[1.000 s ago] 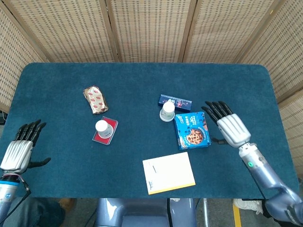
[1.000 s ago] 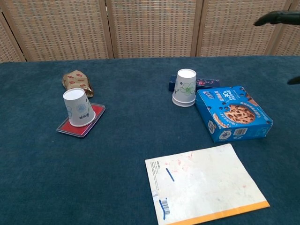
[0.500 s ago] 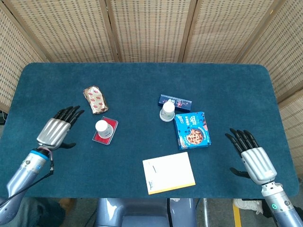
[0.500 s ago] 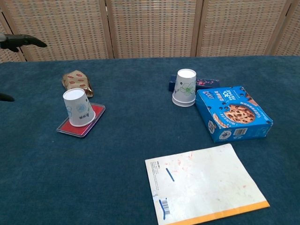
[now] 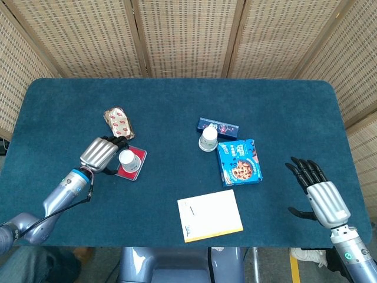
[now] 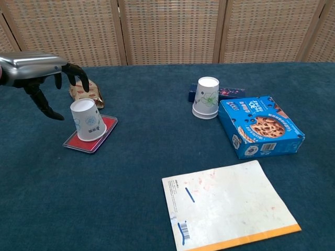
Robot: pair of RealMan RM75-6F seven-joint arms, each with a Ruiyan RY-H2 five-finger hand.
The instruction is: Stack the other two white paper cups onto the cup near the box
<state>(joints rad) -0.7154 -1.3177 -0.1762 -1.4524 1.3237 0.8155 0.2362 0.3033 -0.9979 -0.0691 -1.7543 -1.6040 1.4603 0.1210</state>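
Observation:
A white paper cup [image 5: 126, 158] [image 6: 88, 120] stands upside down on a red card [image 5: 137, 167] [image 6: 106, 127] at the left. Another upside-down cup [image 5: 208, 140] [image 6: 206, 98] stands against the blue cookie box [image 5: 239, 162] [image 6: 260, 125]. I see no third cup standing apart. My left hand [image 5: 101, 152] [image 6: 39, 65] is right beside the left cup, fingers arched over its far side and thumb low on its left, holding nothing. My right hand [image 5: 321, 197] hovers with fingers spread at the table's front right, far from both cups; the chest view does not show it.
A brown snack packet [image 5: 119, 124] [image 6: 86, 89] lies just behind the left cup. A small dark blue box [image 5: 218, 126] [image 6: 230, 92] sits behind the right cup. A white notepad [image 5: 210, 214] [image 6: 227, 206] lies at the front middle. Wicker screens stand behind the table.
My left hand has swung in from the front left edge up to the cup on the red card. My right hand has pulled back from the cookie box to the front right.

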